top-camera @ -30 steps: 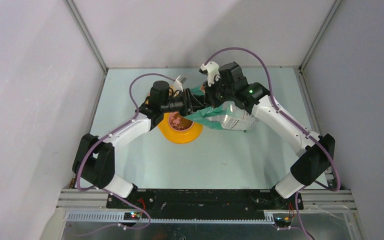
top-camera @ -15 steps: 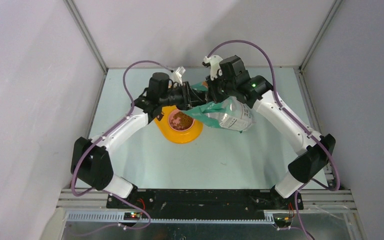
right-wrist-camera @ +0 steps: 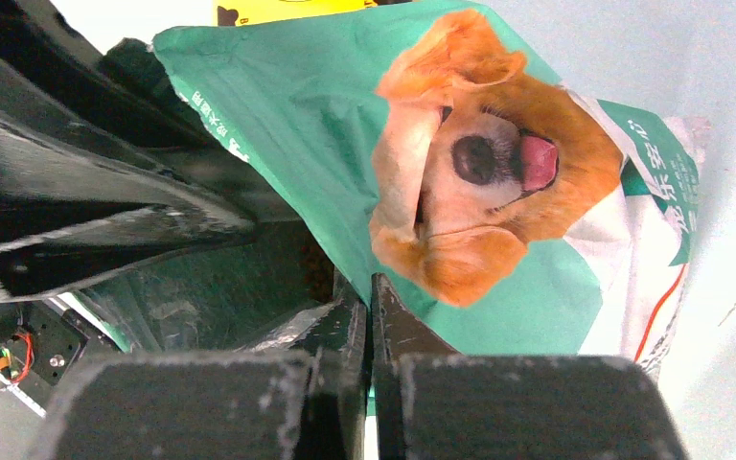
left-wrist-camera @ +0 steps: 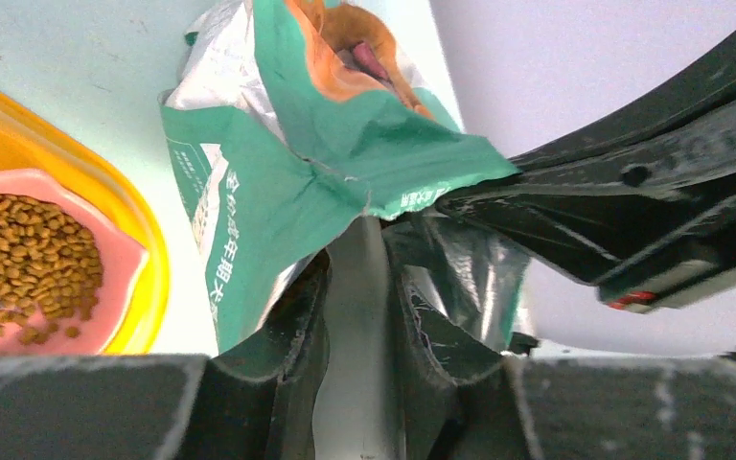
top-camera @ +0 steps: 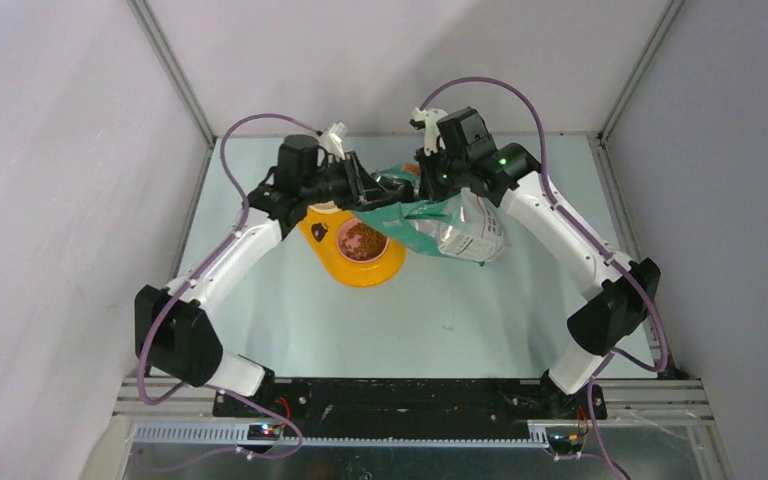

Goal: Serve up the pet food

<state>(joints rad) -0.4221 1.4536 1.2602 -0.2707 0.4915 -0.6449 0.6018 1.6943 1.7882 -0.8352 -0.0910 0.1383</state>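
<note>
The pet food is a brown heap of kibble in the pink bowl of the yellow feeder; it also shows in the left wrist view. The green-and-white dog pouch lies tilted, mouth to the left, just right of the feeder. My right gripper is shut on the pouch's top edge. My left gripper is at the pouch's mouth. Its fingers close on a pale smooth strip that looks like the clear scoop's handle. The scoop's bowl is hidden in the pouch.
The feeder's yellow rim lies left of the pouch. The right gripper's black body is close to my left fingers. Grey walls enclose the pale table on three sides.
My left arm has moved slightly forward and to the left, staying at the pouch's mouth. The right gripper and pouch have shifted slightly forward.
</note>
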